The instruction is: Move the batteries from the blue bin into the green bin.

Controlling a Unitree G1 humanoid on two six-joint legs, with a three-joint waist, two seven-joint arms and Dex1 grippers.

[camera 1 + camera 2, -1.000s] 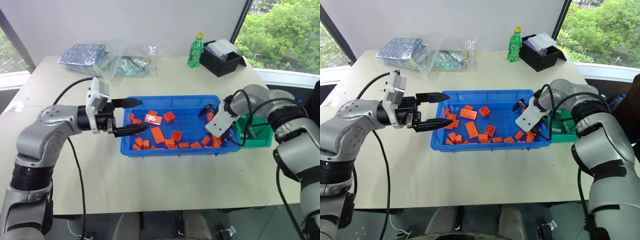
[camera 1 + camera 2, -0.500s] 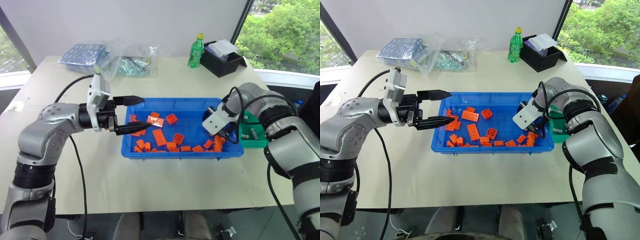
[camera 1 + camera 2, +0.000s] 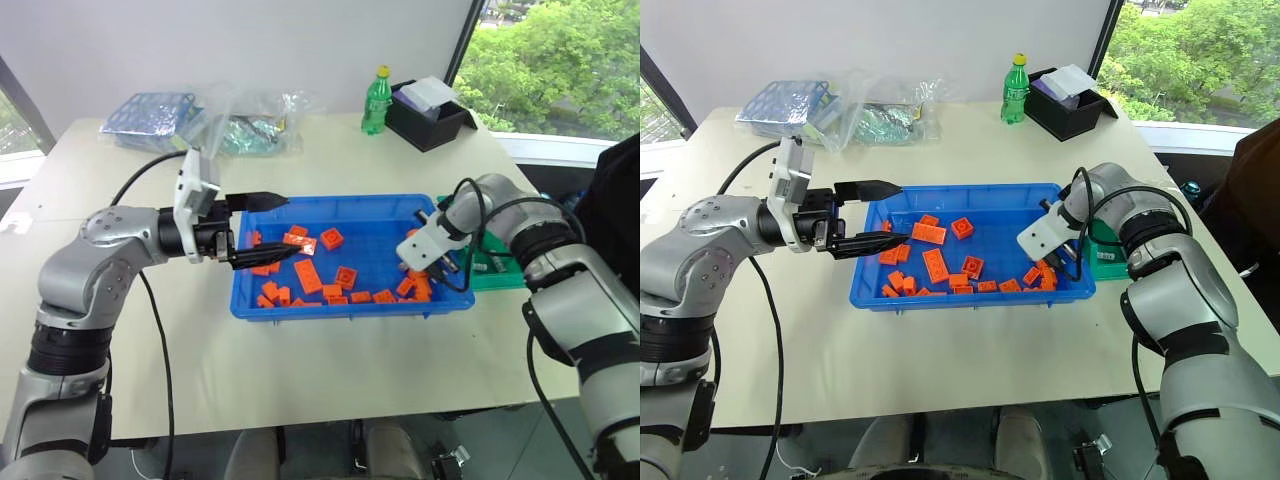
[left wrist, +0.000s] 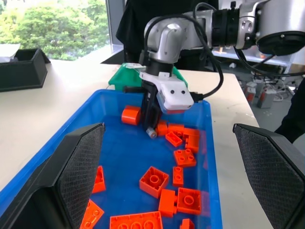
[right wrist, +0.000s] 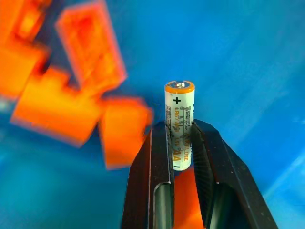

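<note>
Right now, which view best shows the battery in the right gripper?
The right wrist view: the battery stands clamped between the right gripper's fingers, label readable. The left wrist view shows just its tip; the eye views hide it behind the gripper.

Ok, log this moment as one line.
right gripper: shut on battery | over blue bin | left gripper: open, empty

green bottle (image 3: 376, 100) beside black box (image 3: 428, 113)
</note>
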